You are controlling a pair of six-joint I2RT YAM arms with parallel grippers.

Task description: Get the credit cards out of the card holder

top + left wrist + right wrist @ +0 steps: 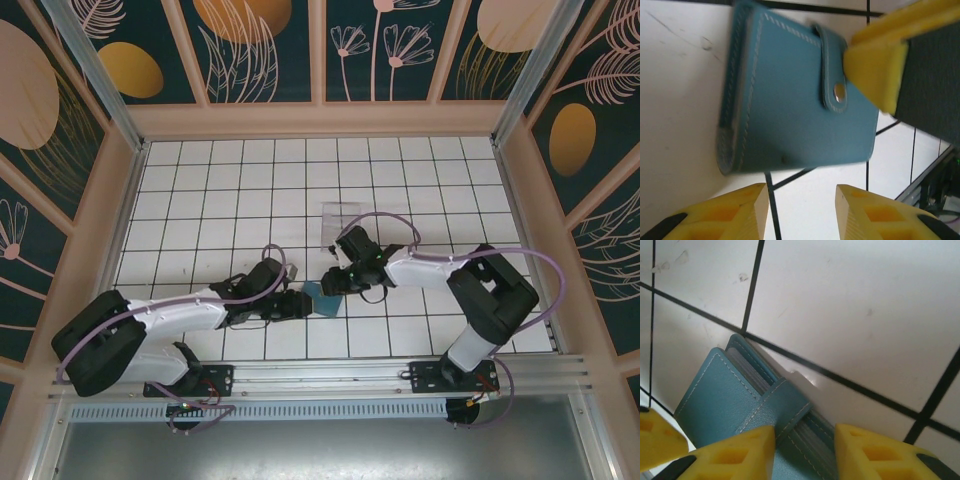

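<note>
Near the middle of the white tiled table (200,190), toward its near edge, the card holder (322,297) lay flat and folded shut, hemmed in by both grippers. The left gripper (298,303) sat at its left side and the right gripper (334,284) at its upper right, each touching it or all but touching it. Farther up the table a clear plastic tray (340,222) lay right by the right gripper.

From the left wrist, the card holder (800,100) showed its stitched teal face, with the strap (832,65) folded over one edge and fastened by a metal snap (839,92). The jaws of the left gripper (800,192) were spread, with bare tile showing in the gap, and the card holder lay just past their tips, not between them. One yellow finger (872,75) of the right gripper touched the strap edge, right beside the snap.

From the right wrist, the right gripper (804,432) straddled that same edge. Its jaws stood apart with the strap (775,405) and some grey layers (754,374) of the card holder's open side between them. Whether they were pinching the card holder (720,400) or only bracketing it could not be told. Nor could it be told whether those grey layers were the credit cards or inner sleeves. A finger (657,437) of the left gripper showed at the card holder's other side
</note>
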